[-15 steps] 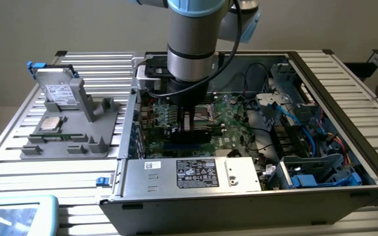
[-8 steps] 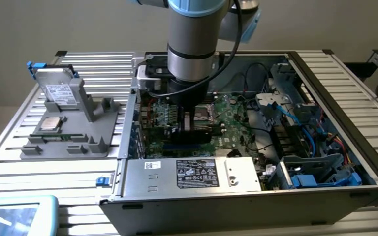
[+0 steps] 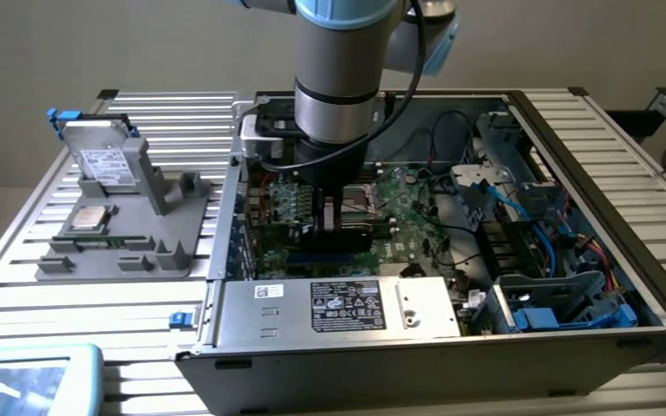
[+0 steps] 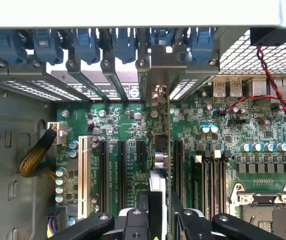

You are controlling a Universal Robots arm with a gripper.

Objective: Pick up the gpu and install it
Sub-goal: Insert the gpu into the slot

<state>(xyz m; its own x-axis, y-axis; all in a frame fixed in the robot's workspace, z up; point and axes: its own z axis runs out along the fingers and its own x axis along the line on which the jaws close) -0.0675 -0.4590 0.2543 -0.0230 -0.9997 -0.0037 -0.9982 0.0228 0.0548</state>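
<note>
The gpu (image 4: 161, 150) stands on edge between my fingers, seen edge-on over the green motherboard (image 4: 128, 125). Its silver bracket (image 4: 158, 55) reaches the row of rear slot openings with blue latches. The card's lower edge lines up with the black expansion slots beside it; I cannot tell whether it is seated. My gripper (image 4: 160, 215) is shut on the card, one black finger on each face. In the exterior view the gripper (image 3: 333, 227) hangs low inside the open computer case (image 3: 564, 113), right over the board.
A grey holder (image 3: 125, 251) on the exterior view's left carries a silver hard drive (image 3: 107, 160), a processor (image 3: 88, 218) and a memory stick (image 3: 107, 241). The power supply (image 3: 345, 305) fills the case's near side. Blue cables (image 3: 541, 217), a yellow braided cable (image 4: 35, 155) and red-black wires (image 4: 270, 85) lie nearby.
</note>
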